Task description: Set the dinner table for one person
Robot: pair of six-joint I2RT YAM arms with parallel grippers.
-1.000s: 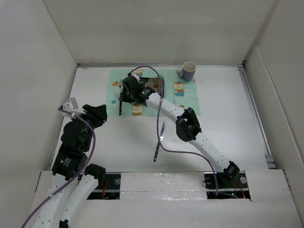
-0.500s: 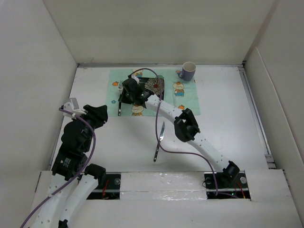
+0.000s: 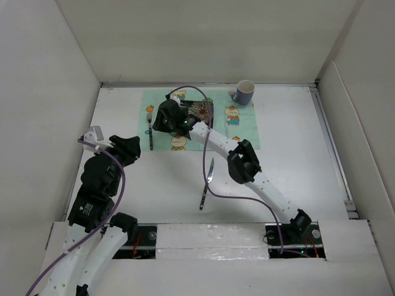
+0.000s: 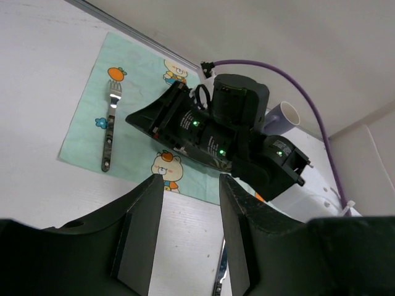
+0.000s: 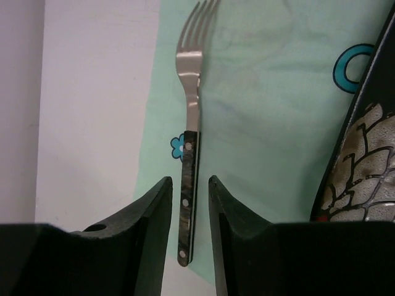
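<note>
A fork [image 5: 188,68] with a dark riveted handle lies flat along the left edge of the mint-green cartoon mat [image 5: 265,92]. My right gripper [image 5: 189,185] stands open over its handle, a gap on each side of it. From above, the fork [image 3: 149,126] lies just left of the right gripper [image 3: 155,125]. A dark floral plate [image 3: 201,111] sits mid-mat, and a mug [image 3: 245,92] stands at the mat's far right corner. A knife [image 3: 207,184] lies on the white dinner table [image 3: 290,166]. My left gripper [image 4: 190,180] hovers open and empty near the table's left side.
White walls enclose the table on three sides, with a metal rail [image 3: 330,148] along the right edge. The right arm [image 3: 244,163] stretches diagonally over the table, and its purple cable [image 3: 204,166] loops above the table's middle.
The right gripper has opened and let go of the fork, which now lies flat on the mat's left edge, slightly left of where it was held. The left arm has stayed put.
</note>
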